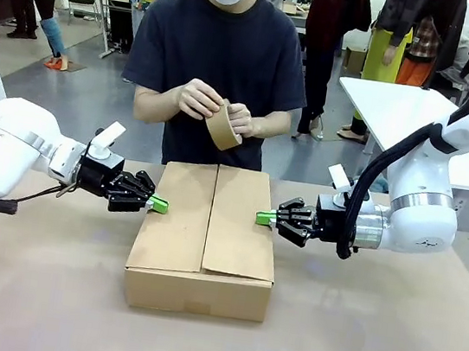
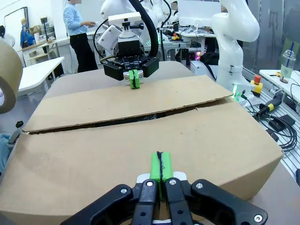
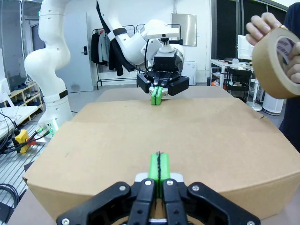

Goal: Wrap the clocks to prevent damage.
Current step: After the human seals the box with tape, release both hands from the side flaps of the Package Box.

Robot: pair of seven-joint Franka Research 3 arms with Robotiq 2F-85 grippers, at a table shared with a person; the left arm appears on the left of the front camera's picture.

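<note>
A closed cardboard box [image 1: 205, 241] stands mid-table, its two top flaps meeting along a seam [image 2: 122, 119]. My left gripper [image 1: 159, 205] is shut, its green pads resting on the box's left top edge [image 2: 161, 166]. Facing it, my right gripper [image 1: 263, 218] is shut too, pads together on the right top edge [image 3: 159, 166]. Across the table a person holds a brown tape roll [image 1: 223, 127] in both hands above the box's far end; the roll [image 3: 276, 61] also hangs at the right wrist view's upper right. The clocks are hidden.
The brown tabletop [image 1: 369, 334] has free room around the box. A white table [image 1: 401, 107] stands behind my right arm. Cables and a yellow stop button [image 2: 255, 86] lie beside the table edge. Other people stand far off.
</note>
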